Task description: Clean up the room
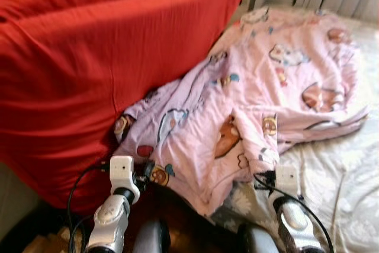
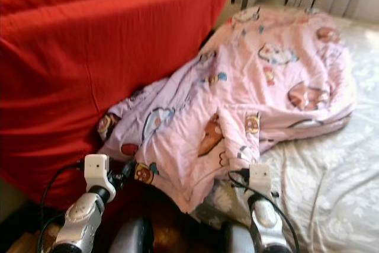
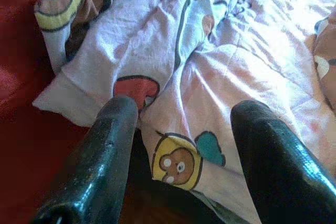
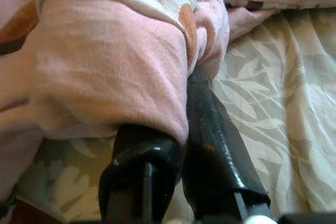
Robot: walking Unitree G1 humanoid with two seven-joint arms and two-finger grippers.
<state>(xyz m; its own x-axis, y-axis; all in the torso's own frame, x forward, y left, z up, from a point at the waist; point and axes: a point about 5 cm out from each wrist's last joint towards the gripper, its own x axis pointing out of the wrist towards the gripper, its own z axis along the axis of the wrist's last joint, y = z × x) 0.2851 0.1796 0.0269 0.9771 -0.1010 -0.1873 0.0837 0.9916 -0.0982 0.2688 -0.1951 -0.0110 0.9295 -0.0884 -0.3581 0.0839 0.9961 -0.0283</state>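
Our right pincer [image 4: 181,129] is clamped on the near hem of the pink cartoon-print blanket [image 1: 260,99], its fingers [image 4: 210,129] pinching a fold of it. Our left pincer [image 3: 184,145] stands wide apart at the blanket's near left corner, holding nothing. The blanket lies crumpled on the bed's pale leaf-patterned sheet [image 1: 337,176], beside a big red cushion [image 1: 83,69]. We read no writing.

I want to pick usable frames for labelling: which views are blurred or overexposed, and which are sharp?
Both eye views are softly blurred overall, the pink blanket and red cushion lacking crisp edges. Left wrist view: bright glare washes out the blanket at upper right; the left gripper is open. Right wrist view is sharpest, the right gripper pinching a blanket fold.
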